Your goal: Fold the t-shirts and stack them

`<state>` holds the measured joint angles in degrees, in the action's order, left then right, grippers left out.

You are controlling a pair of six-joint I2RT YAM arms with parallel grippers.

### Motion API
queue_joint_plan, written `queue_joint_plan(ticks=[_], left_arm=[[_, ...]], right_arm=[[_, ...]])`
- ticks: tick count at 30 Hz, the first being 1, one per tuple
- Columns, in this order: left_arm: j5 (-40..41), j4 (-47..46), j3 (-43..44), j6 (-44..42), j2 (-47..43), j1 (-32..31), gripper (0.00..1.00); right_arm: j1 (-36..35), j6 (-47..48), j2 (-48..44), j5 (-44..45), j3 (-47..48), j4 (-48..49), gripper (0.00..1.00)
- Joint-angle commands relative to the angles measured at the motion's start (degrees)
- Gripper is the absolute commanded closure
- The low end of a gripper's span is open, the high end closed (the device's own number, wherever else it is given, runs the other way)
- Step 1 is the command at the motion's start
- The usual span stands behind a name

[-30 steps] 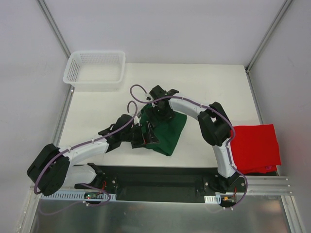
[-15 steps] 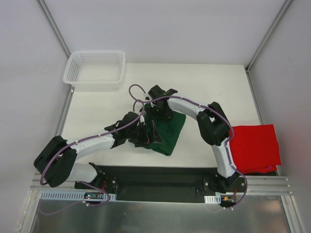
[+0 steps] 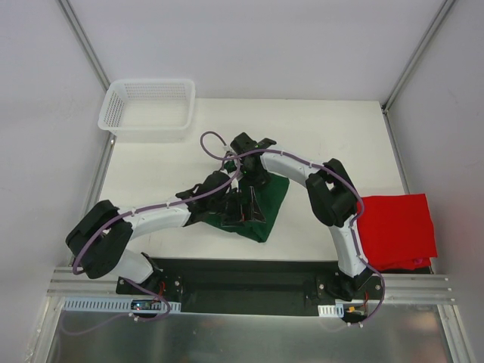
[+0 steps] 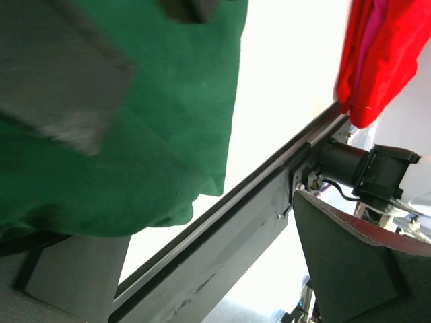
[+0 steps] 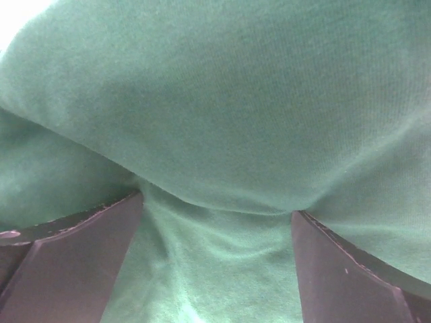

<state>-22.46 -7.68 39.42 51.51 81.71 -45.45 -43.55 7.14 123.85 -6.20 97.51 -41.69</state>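
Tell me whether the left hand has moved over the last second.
Yes. The left hand slid right over the green shirt, away from the basket.

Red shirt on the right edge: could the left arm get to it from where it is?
Probably not easily. The red t-shirt lies past the right arm, which stands between, and the left gripper is over the green t-shirt mid-table.

A white mesh basket point(image 3: 144, 128) sits empty at the far left corner of the white table point(image 3: 333, 136).
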Motion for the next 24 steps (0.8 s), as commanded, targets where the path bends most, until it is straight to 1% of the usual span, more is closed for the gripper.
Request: queue_joint_plan(ticks=[1,5,11,17,19,22,24], left_arm=[[-1.9,-3.0,2.4,1.0,1.0,-1.7,0.01],[-2.5,-3.7,2.8,1.9,1.3,-2.9,0.01],[-3.6,-3.7,3.1,2.9,-0.5,-4.1,0.01],[-5.7,-3.7,5.1,3.8,-4.5,-4.9,0.01],[-5.4,-3.4,5.7,3.3,-7.3,-4.9,0.01],[-3.9,0.2,8.4,0.8,-10.6,-4.9,0.01],[-2.4,5.3,11.3,-2.4,-12.5,-4.9,0.01]], right_arm=[[-1.0,0.6,5.0,-3.1,-0.7,1.9,0.04],[-1.0,0.8,5.3,-2.9,0.0,1.5,0.04],[-1.0,0.9,6.0,-3.3,1.1,0.9,0.04],[-1.0,1.1,6.3,-3.3,1.8,0.5,0.04],[-1.0,1.1,6.4,-3.3,1.8,0.4,0.04],[-1.0,1.0,6.4,-3.2,1.8,0.4,0.04],[-1.0,1.1,6.3,-3.2,1.7,0.3,0.04]])
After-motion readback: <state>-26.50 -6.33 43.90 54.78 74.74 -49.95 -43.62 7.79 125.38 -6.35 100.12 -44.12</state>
